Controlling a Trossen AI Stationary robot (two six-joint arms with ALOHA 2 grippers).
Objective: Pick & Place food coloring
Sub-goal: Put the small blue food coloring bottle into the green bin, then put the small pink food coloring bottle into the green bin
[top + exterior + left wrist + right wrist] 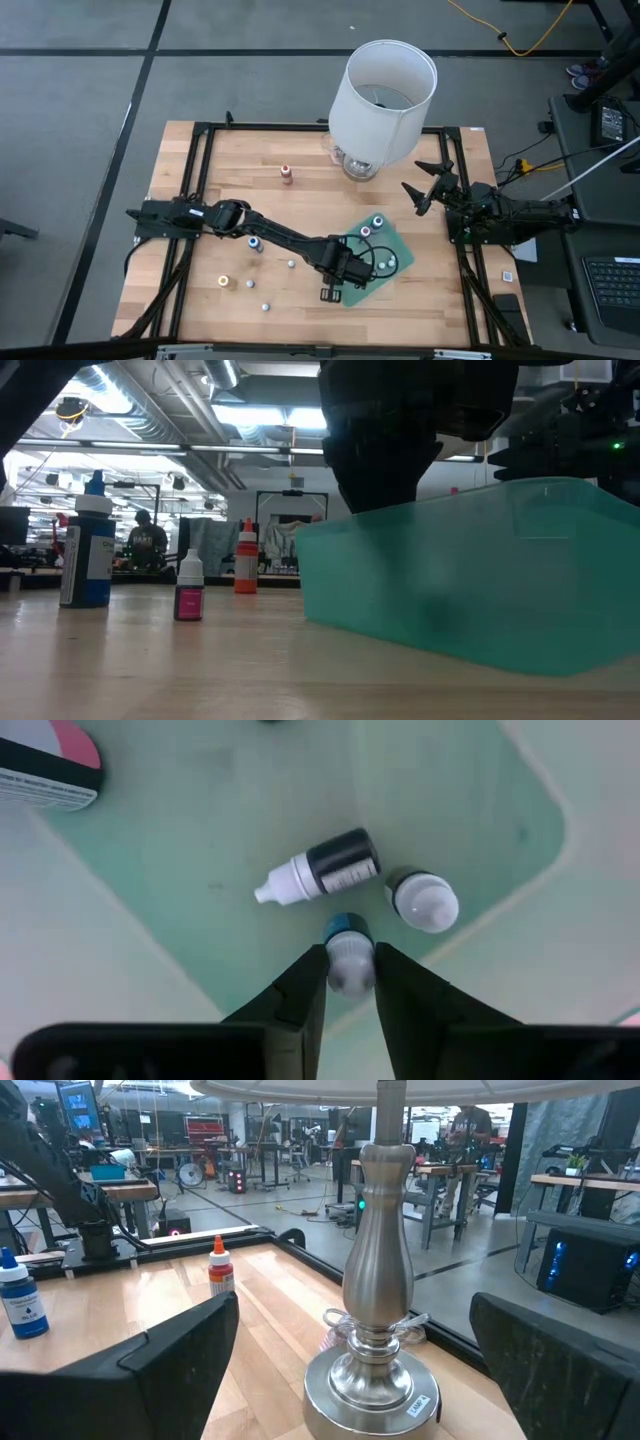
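1. The left claw (350, 982) is being held over the green tray (352, 285) near the front of the counter (300, 210), with its fingers (300, 995) set narrowly on either side of a blue-collared, white-capped food coloring bottle (348, 952); whether the bottle is being gripped or only flanked cannot be told.
2. Inside the tray, two more bottles are being seen just beside that one: a dark-labelled bottle (325, 868) lying on its side and an upright white-capped bottle (424, 902).
3. Other small bottles are being left standing on the bare wood: a red-topped bottle (287, 174) toward the back, a blue bottle (256, 243) beside the left arm, and a yellow bottle (226, 281) near the front left.
4. The right claw (428, 184) is being held wide open and empty at the right edge of the counter, facing the metal base of the lamp (372, 1380).
5. The big white lampshade (385, 98) is being seen at the back of the counter.
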